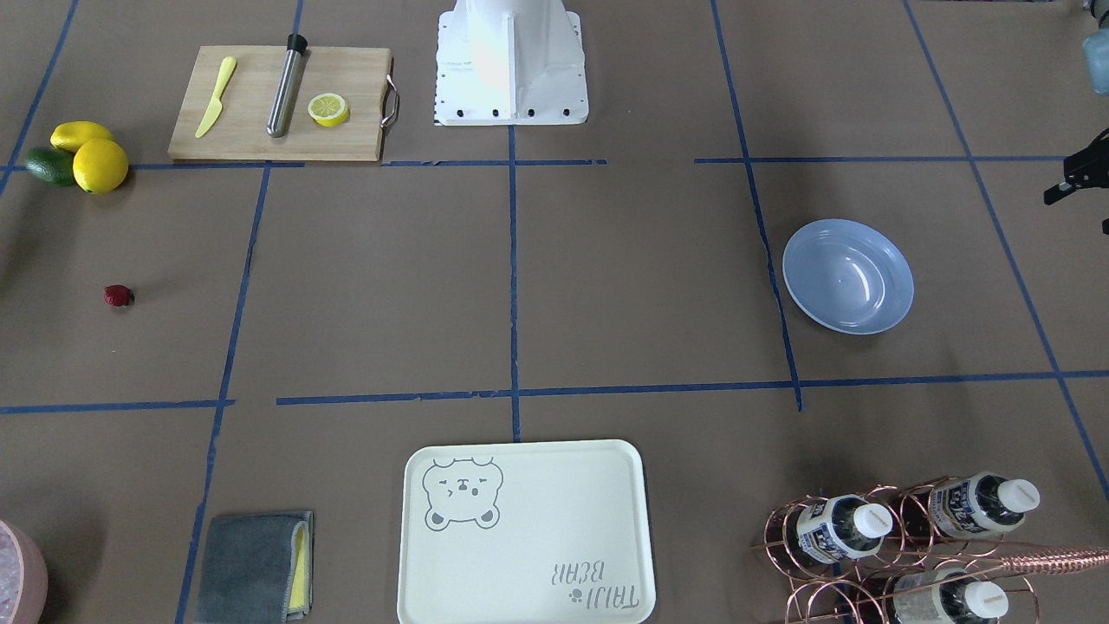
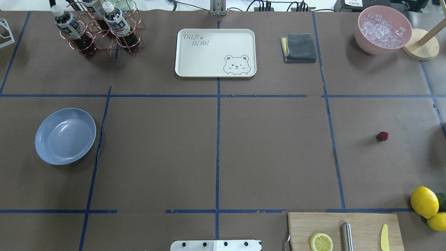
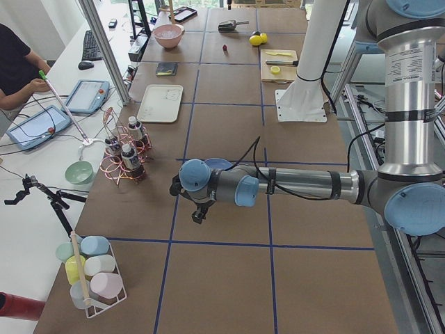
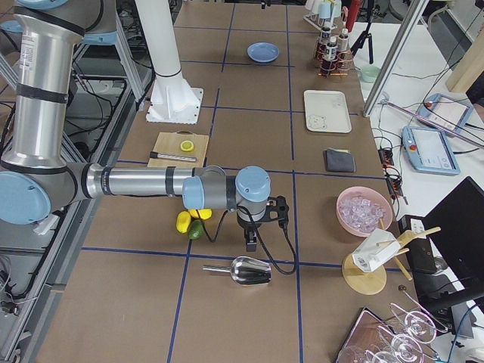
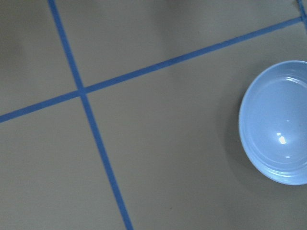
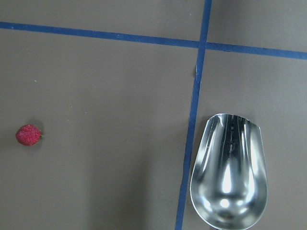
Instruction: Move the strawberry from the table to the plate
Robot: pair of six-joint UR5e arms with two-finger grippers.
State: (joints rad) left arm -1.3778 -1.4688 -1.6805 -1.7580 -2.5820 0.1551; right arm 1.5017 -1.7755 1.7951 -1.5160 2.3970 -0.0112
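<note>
The strawberry (image 1: 119,295) (image 2: 382,136) (image 6: 28,134) lies alone on the brown table (image 2: 271,146), on my right side. The light-blue plate (image 1: 847,276) (image 2: 65,136) (image 5: 278,122) sits empty far across on my left side. My right gripper (image 4: 251,243) hangs over the table between the strawberry and a metal scoop; it is open. My left gripper (image 3: 198,214) hovers just beside the plate, and it is also open. Neither wrist view shows any fingers.
A metal scoop (image 6: 230,167) lies right of the strawberry. Lemons and an avocado (image 1: 82,156) sit near a cutting board (image 1: 277,104) with a lemon half. Bear tray (image 2: 216,52), grey cloth (image 2: 299,47), ice bowl (image 2: 383,31) and bottle rack (image 2: 94,28) line the far edge.
</note>
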